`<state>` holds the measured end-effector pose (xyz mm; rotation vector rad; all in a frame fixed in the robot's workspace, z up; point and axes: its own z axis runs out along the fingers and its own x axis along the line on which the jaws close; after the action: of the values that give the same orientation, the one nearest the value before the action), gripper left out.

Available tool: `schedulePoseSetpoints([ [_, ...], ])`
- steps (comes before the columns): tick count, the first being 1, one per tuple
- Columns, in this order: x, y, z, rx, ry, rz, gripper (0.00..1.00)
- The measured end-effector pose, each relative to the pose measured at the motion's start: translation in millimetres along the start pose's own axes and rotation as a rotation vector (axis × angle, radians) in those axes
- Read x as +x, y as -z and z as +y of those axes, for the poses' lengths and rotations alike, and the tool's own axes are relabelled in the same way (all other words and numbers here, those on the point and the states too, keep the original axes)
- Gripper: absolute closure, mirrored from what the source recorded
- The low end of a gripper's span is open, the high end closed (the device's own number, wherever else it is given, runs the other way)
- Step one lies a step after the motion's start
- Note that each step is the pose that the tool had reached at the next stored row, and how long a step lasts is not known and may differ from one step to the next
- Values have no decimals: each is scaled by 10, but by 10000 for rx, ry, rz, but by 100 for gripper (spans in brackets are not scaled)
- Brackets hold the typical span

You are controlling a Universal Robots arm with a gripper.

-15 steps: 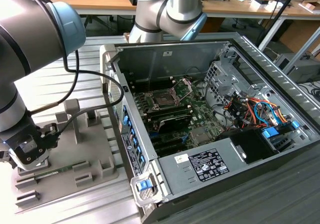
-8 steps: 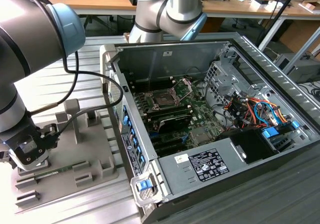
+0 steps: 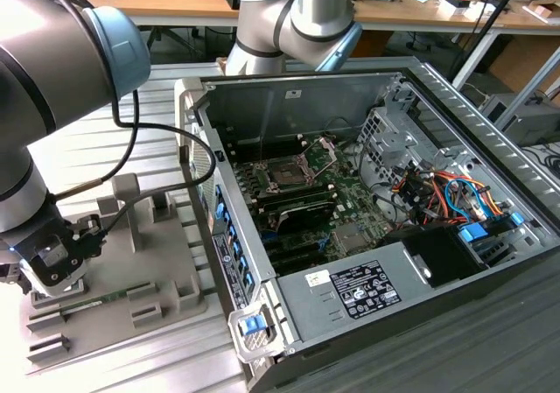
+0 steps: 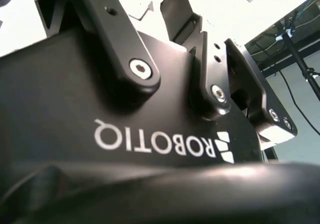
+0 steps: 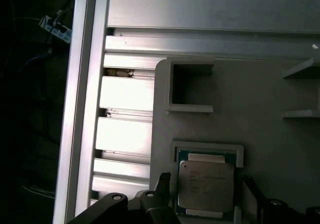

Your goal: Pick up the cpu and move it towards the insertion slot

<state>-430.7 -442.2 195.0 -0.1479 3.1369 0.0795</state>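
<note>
First wrist view: claw (image 5: pixel 205 180) spread, one finger each side of cpu (image 5: pixel 206 186)
cpu: flat in grey holder (image 5: pixel 250 109) recess, between the fingers
insertion slot (image 3: pixel 287 176): well apart from claw, inside computer case (image 3: pixel 262 104)

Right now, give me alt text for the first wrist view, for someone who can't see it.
A silvery cpu lies flat in a square recess of a grey holder plate, with the dark fingers of the open gripper flanking it. The plate rests on a ribbed aluminium table.
</note>
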Motion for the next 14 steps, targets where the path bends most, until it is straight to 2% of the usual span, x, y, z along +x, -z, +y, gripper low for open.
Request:
schedulePoseSetpoints([
  [6,-2,-27,-2,-81,34,-7,34],
  [14,-2,-51,-3,-119,40,-10,34],
])
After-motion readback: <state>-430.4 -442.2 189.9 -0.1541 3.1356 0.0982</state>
